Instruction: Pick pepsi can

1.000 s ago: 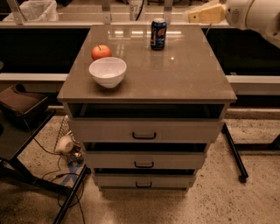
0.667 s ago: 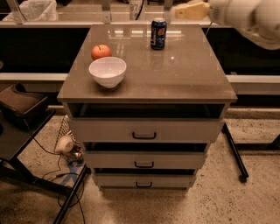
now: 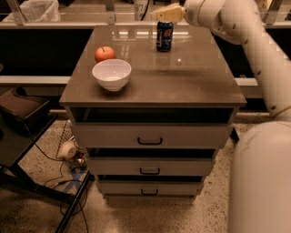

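Claw (image 3: 169, 13) is positioned just above the pepsi can (image 3: 164, 36); whether it is open or closed cannot be told. Can stands upright at the surface's (image 3: 191, 77) far edge. Left of the can: fruit (image 3: 105, 54), bowl (image 3: 112, 74).

Brown drawer cabinet (image 3: 113, 136) on speckled floor (image 3: 182, 214); dark stand (image 3: 22, 111) at left; cables (image 3: 61, 175) beside it.

Pepsi can (image 3: 164, 36): dark blue w/ red-white round logo, upright, at far edge of cabinet top (image 3: 191, 77), approx centre. Gripper (image 3: 163, 14) right over its top.
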Available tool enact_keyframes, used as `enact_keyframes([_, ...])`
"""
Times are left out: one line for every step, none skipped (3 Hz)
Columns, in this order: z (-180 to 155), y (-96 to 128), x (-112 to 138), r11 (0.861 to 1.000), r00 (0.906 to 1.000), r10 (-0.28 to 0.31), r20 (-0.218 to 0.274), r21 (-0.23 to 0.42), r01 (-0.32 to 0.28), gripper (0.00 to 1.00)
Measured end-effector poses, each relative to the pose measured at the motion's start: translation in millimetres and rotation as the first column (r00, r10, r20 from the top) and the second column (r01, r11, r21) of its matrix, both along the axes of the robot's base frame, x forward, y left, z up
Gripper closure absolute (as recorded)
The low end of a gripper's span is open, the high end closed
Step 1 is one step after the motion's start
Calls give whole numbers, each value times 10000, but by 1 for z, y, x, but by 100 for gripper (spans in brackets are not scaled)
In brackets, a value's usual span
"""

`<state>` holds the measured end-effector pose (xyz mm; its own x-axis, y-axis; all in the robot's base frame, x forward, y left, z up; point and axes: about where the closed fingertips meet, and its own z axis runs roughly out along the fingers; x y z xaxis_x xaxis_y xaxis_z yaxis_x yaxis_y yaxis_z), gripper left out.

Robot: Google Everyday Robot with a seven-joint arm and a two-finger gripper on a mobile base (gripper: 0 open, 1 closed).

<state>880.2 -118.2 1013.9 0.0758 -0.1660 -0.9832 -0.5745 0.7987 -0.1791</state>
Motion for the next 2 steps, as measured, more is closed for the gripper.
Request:
enact_keyframes([-28,23,27,9996,9990,158,-422,-244,-169,0])
enact_keyframes([-62,22,54,9986,9947,-119,-1025,-519,66,0])
